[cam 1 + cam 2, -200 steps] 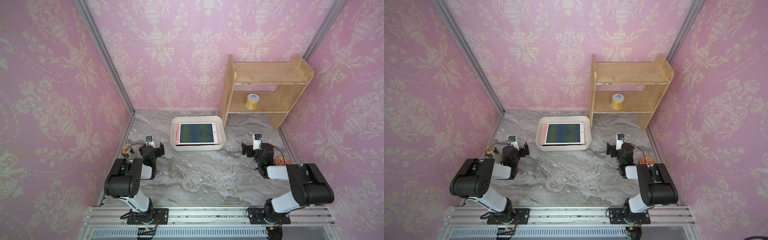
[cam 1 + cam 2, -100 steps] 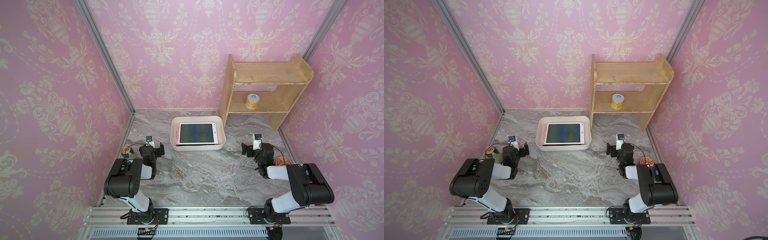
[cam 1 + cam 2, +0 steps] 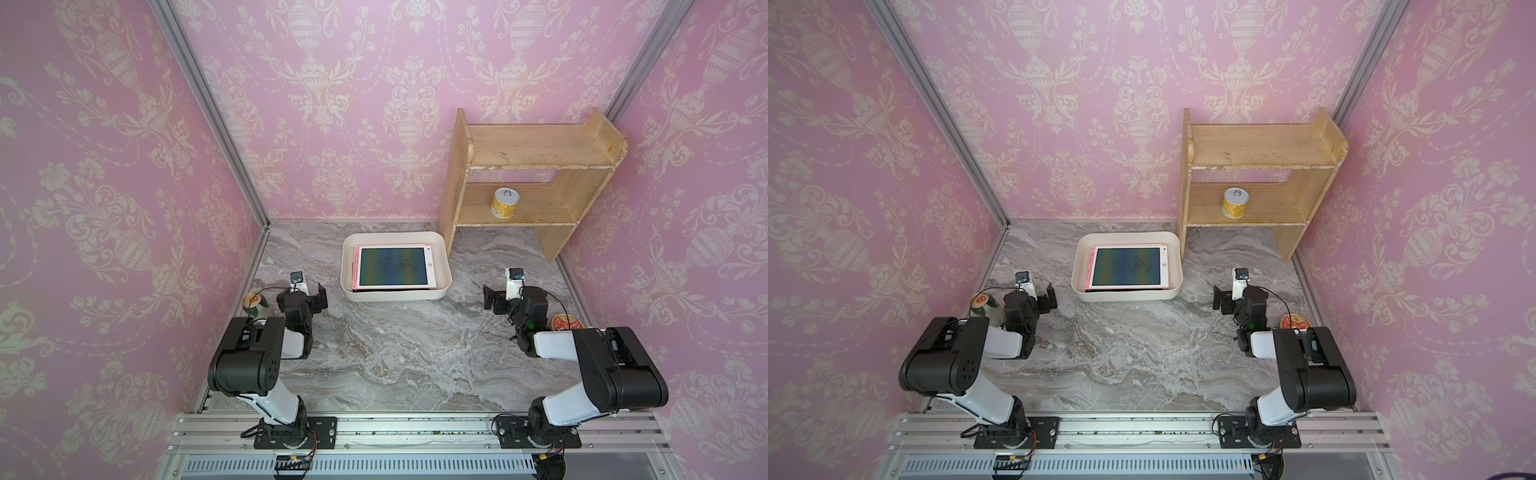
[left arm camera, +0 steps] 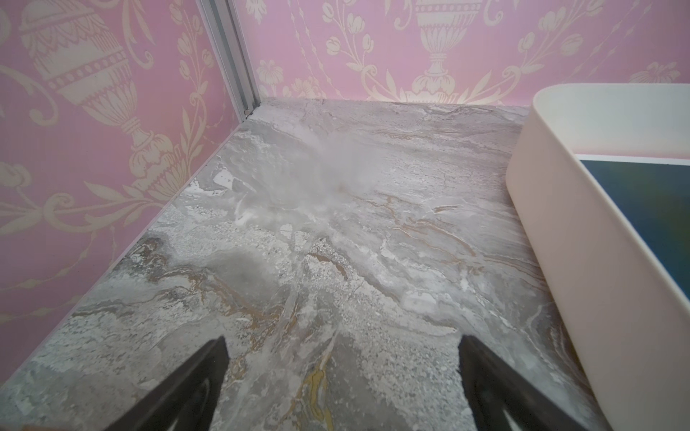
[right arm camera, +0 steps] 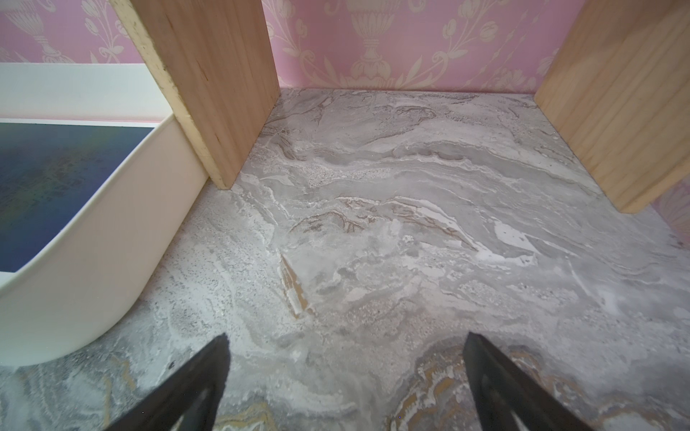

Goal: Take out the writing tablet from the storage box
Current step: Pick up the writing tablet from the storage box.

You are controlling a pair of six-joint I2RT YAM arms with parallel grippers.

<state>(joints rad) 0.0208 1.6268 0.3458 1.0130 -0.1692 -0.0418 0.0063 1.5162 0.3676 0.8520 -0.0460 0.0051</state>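
The off-white storage box [image 3: 395,294] [image 3: 1127,294] stands at the back middle of the marble table, beside the shelf's left leg. The writing tablet [image 3: 392,266] [image 3: 1126,266], pink-framed with a dark screen, lies flat inside it. My left gripper [image 3: 302,296] [image 3: 1034,299] hovers low over the table to the box's left, open and empty. My right gripper [image 3: 509,299] [image 3: 1237,301] sits to the box's right, also open and empty. In the left wrist view the gripper [image 4: 342,339] frames bare marble, with the box [image 4: 582,261] and tablet [image 4: 649,209] alongside. The right wrist view shows its gripper [image 5: 346,336], box [image 5: 93,268] and tablet [image 5: 56,186].
A wooden two-tier shelf [image 3: 532,166] stands at the back right with a yellow can [image 3: 505,202] on its lower tier; one leg [image 5: 216,86] touches the box. A small can [image 3: 254,303] stands by the left arm, an orange-lidded tin [image 3: 565,323] by the right. Pink walls close three sides.
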